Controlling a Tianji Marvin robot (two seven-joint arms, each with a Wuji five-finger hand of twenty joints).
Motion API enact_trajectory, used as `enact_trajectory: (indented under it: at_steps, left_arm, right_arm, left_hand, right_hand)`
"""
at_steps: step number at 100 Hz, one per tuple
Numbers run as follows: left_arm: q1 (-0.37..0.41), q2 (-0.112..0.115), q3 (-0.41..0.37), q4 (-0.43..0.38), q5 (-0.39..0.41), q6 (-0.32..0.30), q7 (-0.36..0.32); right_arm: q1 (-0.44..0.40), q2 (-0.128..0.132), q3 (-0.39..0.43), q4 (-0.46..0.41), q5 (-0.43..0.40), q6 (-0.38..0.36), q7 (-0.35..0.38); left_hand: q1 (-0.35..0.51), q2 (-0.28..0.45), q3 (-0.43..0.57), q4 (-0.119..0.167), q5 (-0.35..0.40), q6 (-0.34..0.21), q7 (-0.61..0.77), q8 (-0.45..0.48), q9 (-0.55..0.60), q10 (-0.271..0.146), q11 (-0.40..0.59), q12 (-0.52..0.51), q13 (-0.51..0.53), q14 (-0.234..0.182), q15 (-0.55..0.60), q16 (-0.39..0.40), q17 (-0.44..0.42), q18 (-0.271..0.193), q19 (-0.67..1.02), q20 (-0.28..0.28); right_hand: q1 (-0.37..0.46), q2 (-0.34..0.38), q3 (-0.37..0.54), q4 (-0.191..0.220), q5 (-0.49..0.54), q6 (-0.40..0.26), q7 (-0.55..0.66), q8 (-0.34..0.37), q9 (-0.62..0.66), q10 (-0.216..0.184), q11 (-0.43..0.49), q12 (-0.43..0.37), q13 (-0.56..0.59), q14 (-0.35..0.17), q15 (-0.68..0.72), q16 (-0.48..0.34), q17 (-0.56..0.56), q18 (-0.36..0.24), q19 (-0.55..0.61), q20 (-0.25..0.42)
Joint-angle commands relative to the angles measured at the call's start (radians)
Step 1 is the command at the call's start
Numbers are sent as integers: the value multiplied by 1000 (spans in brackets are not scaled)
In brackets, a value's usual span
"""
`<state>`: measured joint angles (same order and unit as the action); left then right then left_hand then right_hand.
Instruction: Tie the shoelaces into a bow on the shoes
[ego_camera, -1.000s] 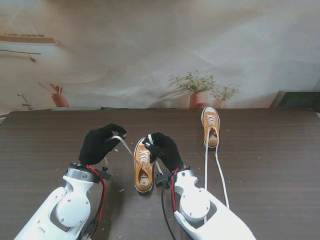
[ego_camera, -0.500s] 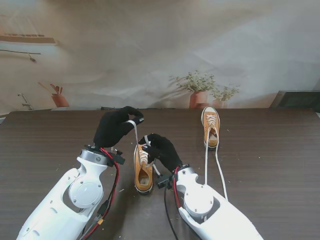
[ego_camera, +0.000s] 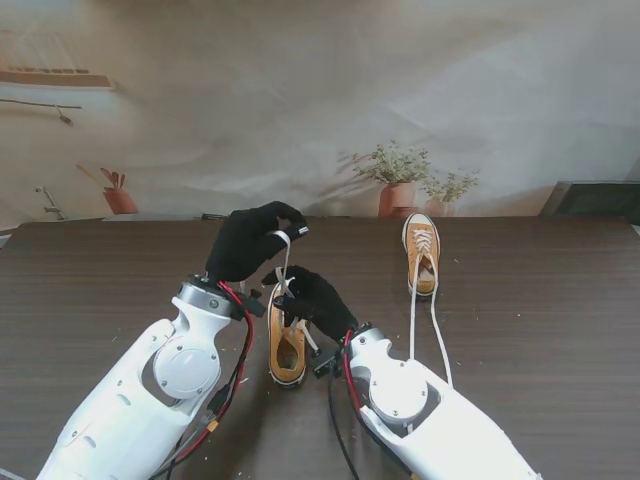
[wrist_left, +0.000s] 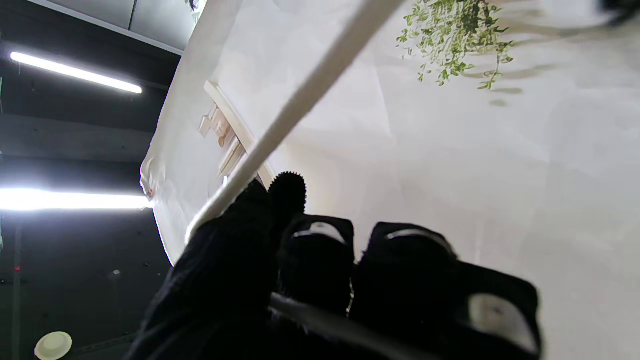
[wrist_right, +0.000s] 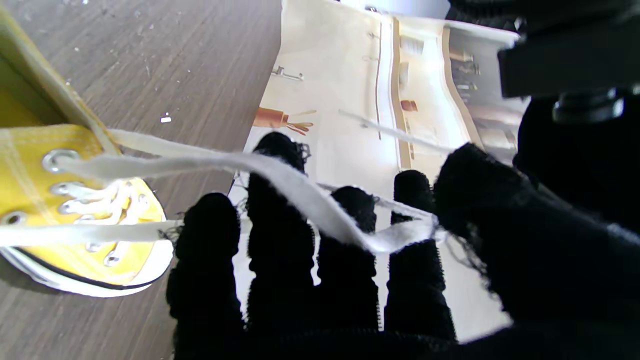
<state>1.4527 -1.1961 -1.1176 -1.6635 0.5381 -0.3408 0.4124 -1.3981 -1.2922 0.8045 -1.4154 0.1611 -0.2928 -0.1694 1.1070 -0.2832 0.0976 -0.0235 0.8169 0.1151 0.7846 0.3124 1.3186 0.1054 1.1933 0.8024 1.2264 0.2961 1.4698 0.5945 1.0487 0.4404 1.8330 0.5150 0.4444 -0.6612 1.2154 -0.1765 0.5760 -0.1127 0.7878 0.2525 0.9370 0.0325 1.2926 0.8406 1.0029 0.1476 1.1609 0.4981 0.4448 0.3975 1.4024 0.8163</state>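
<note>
The near yellow shoe (ego_camera: 286, 350) lies between my arms, its toe pointing away from me. My left hand (ego_camera: 254, 243) is raised beyond the shoe, shut on one white lace end (ego_camera: 284, 250). That lace (wrist_left: 300, 105) runs taut out of the left hand (wrist_left: 320, 280). My right hand (ego_camera: 311, 299) hovers over the shoe's tongue. The other lace (wrist_right: 300, 192) crosses its fingers (wrist_right: 280, 235) and is pinched against the thumb. The shoe's eyelets (wrist_right: 75, 220) show beside the right hand (wrist_right: 350, 270). A second yellow shoe (ego_camera: 421, 255) stands farther off on the right, untied.
The second shoe's long white laces (ego_camera: 436, 340) trail across the dark wooden table (ego_camera: 560, 300) toward me, beside my right arm. Potted plants (ego_camera: 398, 180) on the backdrop stand beyond the table's far edge. Small crumbs dot the table.
My left hand has moved away from me and to the right, pulling its lace up and over the shoe. My right hand has shifted slightly farther from me, staying over the shoe.
</note>
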Motion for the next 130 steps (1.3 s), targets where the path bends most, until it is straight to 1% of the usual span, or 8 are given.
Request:
enact_trajectory:
  at_steps: [1, 39, 51, 66, 84, 101, 114, 130]
  left_arm:
    - [-14, -3, 0, -5, 7, 0, -17]
    - [-121, -16, 82, 66, -13, 16, -23]
    - [-182, -22, 130, 106, -12, 28, -27]
    - [-246, -22, 183, 148, -15, 81, -75]
    - [-292, -12, 218, 184, -36, 167, -168]
    - [-311, -6, 232, 214, -61, 206, -228]
    - [-311, 16, 228, 200, -66, 247, -321]
    - [-316, 42, 215, 190, -69, 277, -425]
  right_arm:
    - [10, 8, -3, 5, -10, -5, 14]
    - [22, 1, -12, 20, -60, 13, -19]
    - [18, 1, -9, 14, -53, 18, -19]
    - [9, 1, -2, 6, -52, 17, -25]
    - [0, 3, 8, -3, -44, 19, -26]
    - [0, 8, 12, -4, -50, 17, -20]
    - [-1, 13, 11, -6, -55, 17, -7]
    - [-3, 12, 7, -7, -55, 19, -6]
  left_hand:
    - [10, 43, -27, 0, -19, -68, 10, -4, 26, -37, 20, 26, 43, 4, 7, -12, 15, -57, 112, -13]
    - [8, 43, -28, 1, -18, -70, 10, -6, 27, -41, 20, 28, 43, 2, 9, -12, 15, -65, 116, -14]
    - [6, 44, -30, 0, -19, -72, 10, -6, 27, -44, 20, 28, 42, -1, 8, -12, 15, -65, 116, -14]
    - [0, 49, -35, 0, -26, -82, 5, -9, 15, -61, 10, 26, 42, -16, -15, -23, 11, -65, 88, -29]
    - [-68, 63, -52, 13, -44, -77, -64, -13, -79, -45, -57, 26, 24, -3, -152, -50, -16, 30, -47, -87]
    - [-147, 71, -21, 13, -95, -74, -216, 37, -261, -12, -285, -24, -170, 1, -330, 0, -245, 51, -210, 49]
    - [-223, 120, -23, 21, -201, -74, -370, 23, -547, 33, -546, -118, -499, -6, -599, 33, -607, 36, -456, 182]
    - [-243, 118, -54, 33, -304, -76, -492, -18, -869, 57, -796, -262, -839, -36, -911, -18, -955, -51, -776, 120]
  right_hand:
    - [-45, -64, -30, 20, -27, -25, -16, 26, -30, -41, 24, 24, -8, -35, -9, 19, -3, -29, -3, 10]
    - [-50, -116, -1, 6, 150, -45, 9, 42, 33, -42, 24, 25, 41, -31, -18, 9, 48, -11, -11, -4]
    - [10, -97, -50, -141, 192, -112, 151, -125, 58, -34, 17, 27, 54, -24, -17, -3, 53, -5, -10, -10]
    - [22, -50, -30, -131, 293, -164, 247, -156, 91, -24, 12, 25, 68, -16, -16, -6, 56, 1, -9, -10]
    - [45, -63, -2, -137, 382, -146, 307, -89, 101, -20, 9, 25, 73, -17, -17, -9, 61, -3, -7, -11]
    - [59, -71, 18, -139, 405, -162, 290, 111, 88, -28, 10, 0, 61, -29, -22, -11, 56, -18, -9, -19]
    - [58, -74, 45, -144, 407, -175, 290, 193, 67, -36, 22, -3, 40, -36, -27, -7, 42, -29, -16, -21]
    - [51, -84, 71, -150, 415, -185, 291, 243, 61, -39, 27, -4, 31, -38, -29, -4, 37, -32, -19, -21]
